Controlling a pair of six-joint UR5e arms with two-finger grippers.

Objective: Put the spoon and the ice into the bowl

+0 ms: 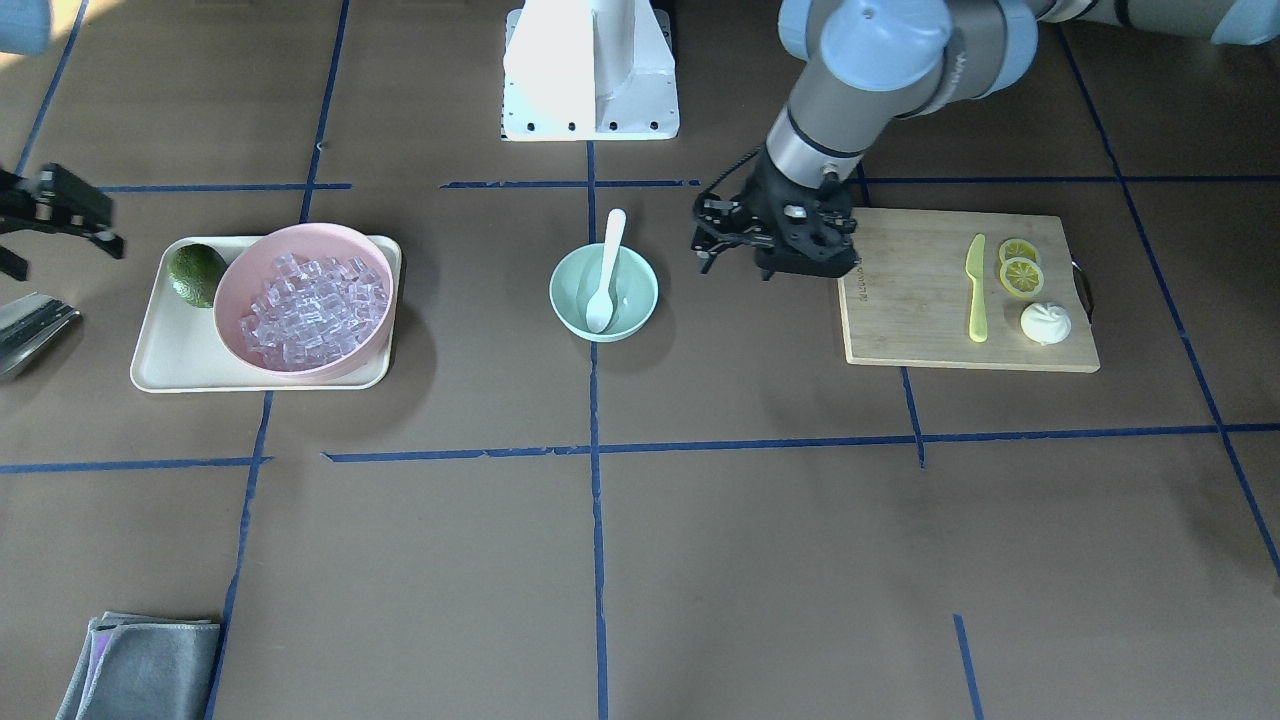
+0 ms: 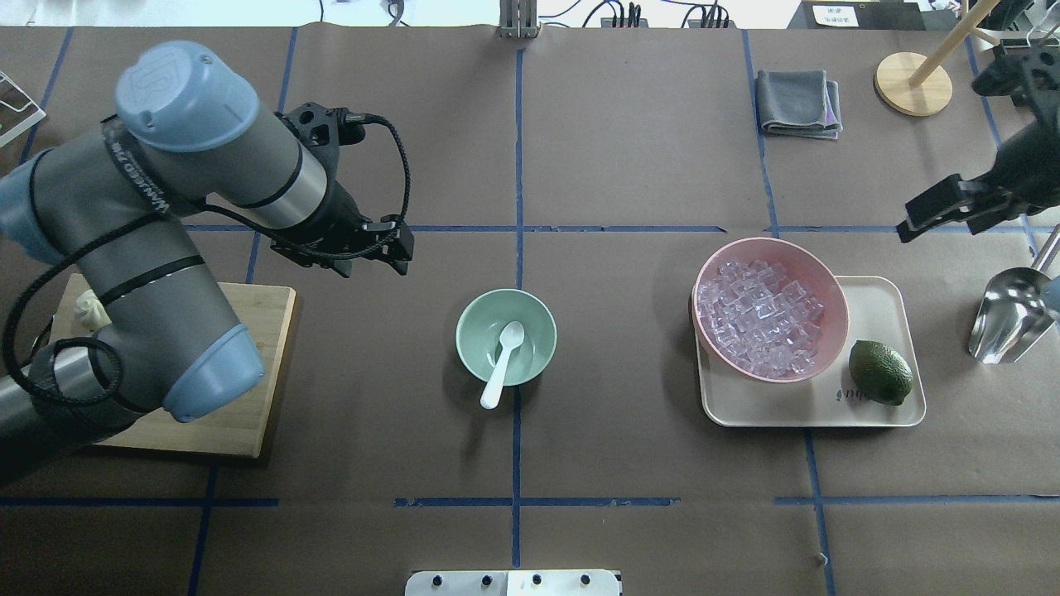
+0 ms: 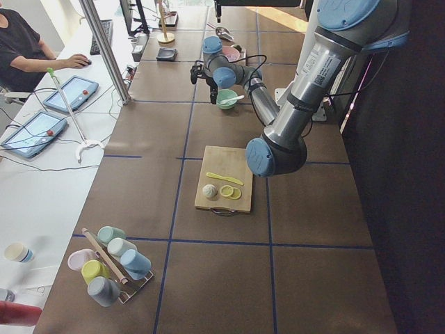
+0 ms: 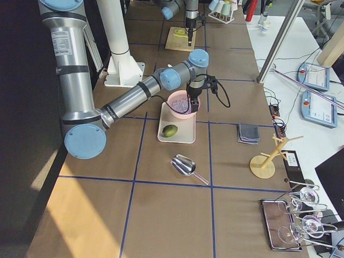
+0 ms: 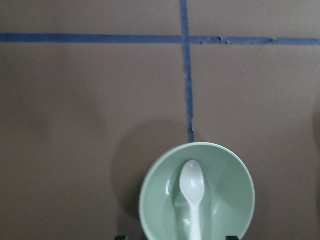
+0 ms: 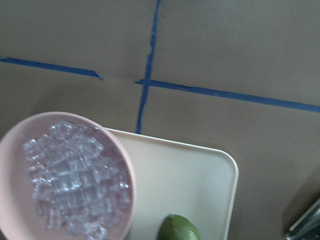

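Note:
The mint-green bowl (image 1: pixel 640 292) (image 2: pixel 474 331) (image 5: pixel 235 192) stands at the table's middle. The white spoon (image 1: pixel 606 272) (image 2: pixel 503 361) (image 5: pixel 193 189) lies in it, scoop on the bottom, handle leaning over the rim toward the robot. The ice (image 1: pixel 308 312) (image 2: pixel 760 321) (image 6: pixel 75 175) is heaped in the pink bowl (image 1: pixel 300 234) (image 2: pixel 833 291) (image 6: pixel 126 165); I see none in the green bowl. My left gripper (image 1: pixel 706 250) (image 2: pixel 404 253) hovers open and empty beside the green bowl. My right gripper (image 2: pixel 908 225) (image 1: pixel 62 238) is open and empty, beyond the pink bowl.
The pink bowl sits on a cream tray (image 2: pixel 878 410) (image 1: pixel 165 360) with a green avocado (image 2: pixel 879 372) (image 1: pixel 196 274). A metal scoop (image 2: pixel 1006 319) lies past the tray. A cutting board (image 1: pixel 910 320) holds a yellow-green knife (image 1: pixel 976 288), lemon slices and a white item. A grey cloth (image 2: pixel 797 103) lies far off.

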